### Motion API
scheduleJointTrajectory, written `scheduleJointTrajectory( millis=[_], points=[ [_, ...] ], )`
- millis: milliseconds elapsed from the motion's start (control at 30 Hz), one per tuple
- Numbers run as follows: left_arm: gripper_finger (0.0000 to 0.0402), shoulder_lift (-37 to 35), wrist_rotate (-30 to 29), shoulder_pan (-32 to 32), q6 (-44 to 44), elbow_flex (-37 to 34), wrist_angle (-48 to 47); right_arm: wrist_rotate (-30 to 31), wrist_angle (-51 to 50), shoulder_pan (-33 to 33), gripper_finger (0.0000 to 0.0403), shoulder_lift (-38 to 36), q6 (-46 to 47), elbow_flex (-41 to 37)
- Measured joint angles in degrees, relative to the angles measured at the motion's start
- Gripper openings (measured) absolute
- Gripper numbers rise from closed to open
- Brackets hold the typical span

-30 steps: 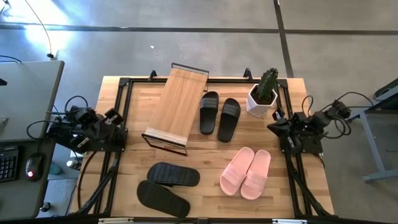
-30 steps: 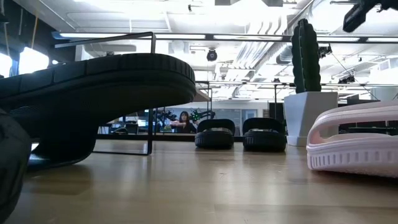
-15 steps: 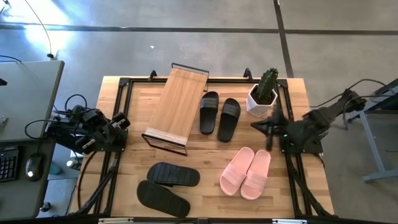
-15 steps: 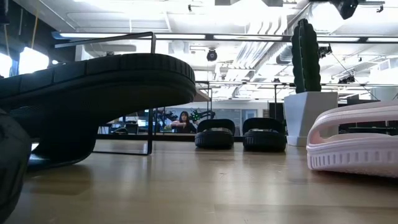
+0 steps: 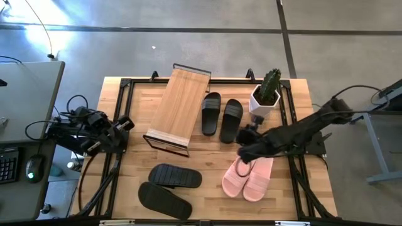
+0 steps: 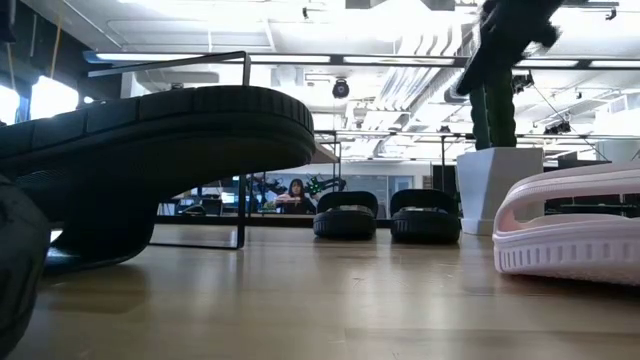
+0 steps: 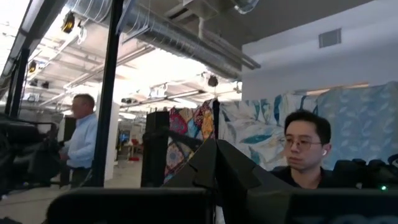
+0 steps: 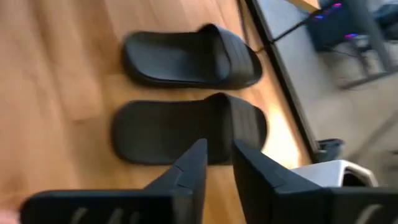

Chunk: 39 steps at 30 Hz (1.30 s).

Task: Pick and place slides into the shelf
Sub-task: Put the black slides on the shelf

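My right gripper has swung out from the table's right edge over the pink slides, fingers slightly apart and empty, ready to pick; the shelf waits far-left.

Take the white pot with its tall green cactus as your landmark, standing toward the far right of the wooden table. Just left of the pot you see two black slides side by side, heels facing you. In front of the pot and to its right, a pink slide lies much nearer you. Well to the pot's left, a large black slide looms close, its sole tilted up, and behind it stand the thin black bars of the shelf. Above the cactus, a dark blurred part of the right arm comes down. Far behind, left of the pot, a person sits.
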Motion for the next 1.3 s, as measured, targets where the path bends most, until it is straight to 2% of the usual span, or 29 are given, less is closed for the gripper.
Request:
scheduleJointTrajectory(
  millis=[133,333,567,767,1100,1300],
  points=[
    [0.0001,0.0,0.0,0.0,1.1,0.0,-1.4,2.6,-1.1,-4.1,0.0093,6.0,-0.2,0.6],
    [0.0001,0.0,0.0,0.0,1.3,0.0,-2.5,-0.7,-0.9,-10.1,0.0099,12.9,-1.5,0.6],
    [0.0001,0.0,0.0,0.0,3.2,0.0,-6.5,-0.7,0.1,-15.7,0.0099,18.1,-1.5,0.5],
    [0.0001,0.0,0.0,0.0,3.2,0.0,-8.2,-6.3,4.7,-18.6,0.0111,19.2,-4.6,0.5],
    [0.0001,0.0,0.0,0.0,3.0,0.0,-8.9,-4.2,6.4,-20.1,0.0182,19.2,-7.5,0.5],
    [0.0001,0.0,0.0,0.0,3.0,0.0,-8.9,-4.1,6.6,-22.2,0.0192,19.2,-7.5,0.5]
  ],
)
